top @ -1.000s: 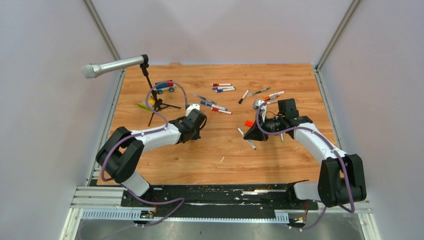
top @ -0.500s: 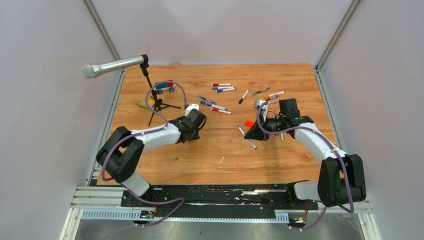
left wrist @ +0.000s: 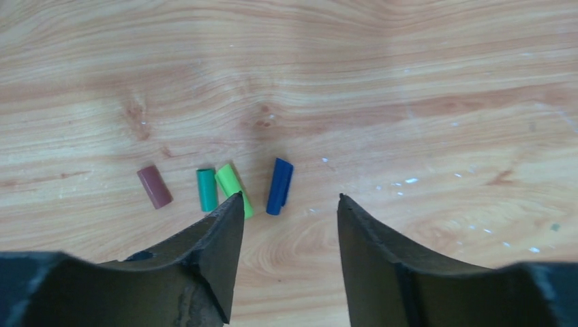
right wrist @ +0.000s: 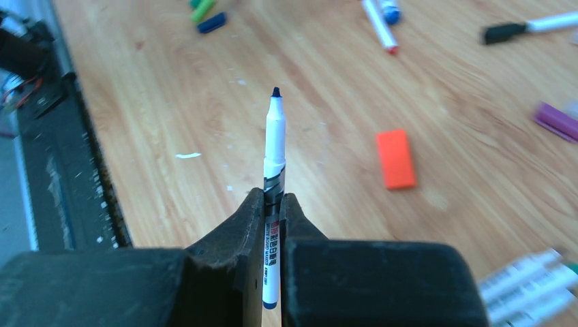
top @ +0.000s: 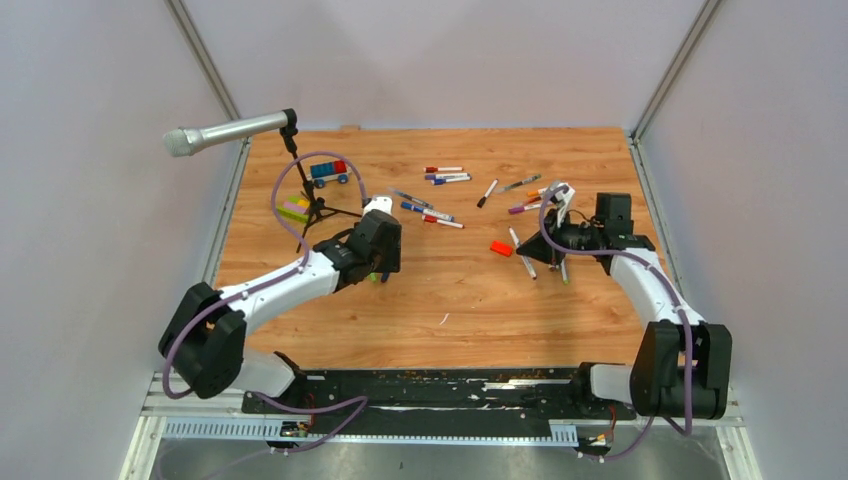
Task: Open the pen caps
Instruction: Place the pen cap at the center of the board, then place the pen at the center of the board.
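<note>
Pen caps lie right in front of my left gripper (left wrist: 290,199). A stubby blue plastic cap (left wrist: 279,186) sits on the wood just past the gap between my fingers, nearer the left one and touching neither. My jaws there stand apart with nothing between them. Next to the blue one, a light green plastic cap (left wrist: 232,188) is partly hidden behind my left fingertip (left wrist: 228,225). A dark green plastic cap (left wrist: 206,190) lies close against it, and a brown plastic cap (left wrist: 155,187) rests a little apart, further out on that side. All four lie flat on the wooden tabletop (left wrist: 409,82), off their pens.

My right gripper (right wrist: 272,199) is clamped narrow on a thin white-barrelled marker pen (right wrist: 275,136). The pen sticks straight out past my fingertips with its dark blue tip uncapped. Beyond it a flat orange-red rectangular block (right wrist: 395,159) lies on the table, clear of the pen. A black-ended white pen (right wrist: 521,28) lies farther off. Blurred white pens (right wrist: 525,279) lie side by side at the lower right of my wrist view.

From above, a loose scatter of capped marker pens (top: 447,177) lies across the far part of the table. A big grey microphone (top: 215,133) on a black tripod (top: 315,205) stands at the far left, with stacked coloured toy bricks (top: 328,172) just beside it.
</note>
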You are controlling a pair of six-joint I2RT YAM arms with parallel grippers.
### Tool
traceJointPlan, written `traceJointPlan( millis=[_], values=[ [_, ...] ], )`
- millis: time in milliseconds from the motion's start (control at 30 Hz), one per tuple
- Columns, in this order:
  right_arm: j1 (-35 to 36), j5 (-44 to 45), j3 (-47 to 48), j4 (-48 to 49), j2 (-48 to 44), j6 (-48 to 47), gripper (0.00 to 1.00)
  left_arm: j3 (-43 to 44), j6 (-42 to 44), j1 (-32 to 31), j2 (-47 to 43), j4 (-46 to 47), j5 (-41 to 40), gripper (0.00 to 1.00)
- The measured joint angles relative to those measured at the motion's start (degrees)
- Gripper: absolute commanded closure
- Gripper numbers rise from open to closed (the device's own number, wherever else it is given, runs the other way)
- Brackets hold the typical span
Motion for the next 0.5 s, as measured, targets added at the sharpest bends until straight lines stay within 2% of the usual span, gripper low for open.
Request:
traceJointPlan(
  millis=[167,500],
  values=[
    [-5.51,6.03,-0.22,4.52,-0.09,5.40,1.00,-1.64,1.31,0.00,-4.76,0.98,4.28,0.31],
    [-12.85,20.31,-1.73,10.93,1.25,13.44,0.99,-12.83,0.81,-0.02,-19.02,3.61,9.94,0.24]
  ],
)
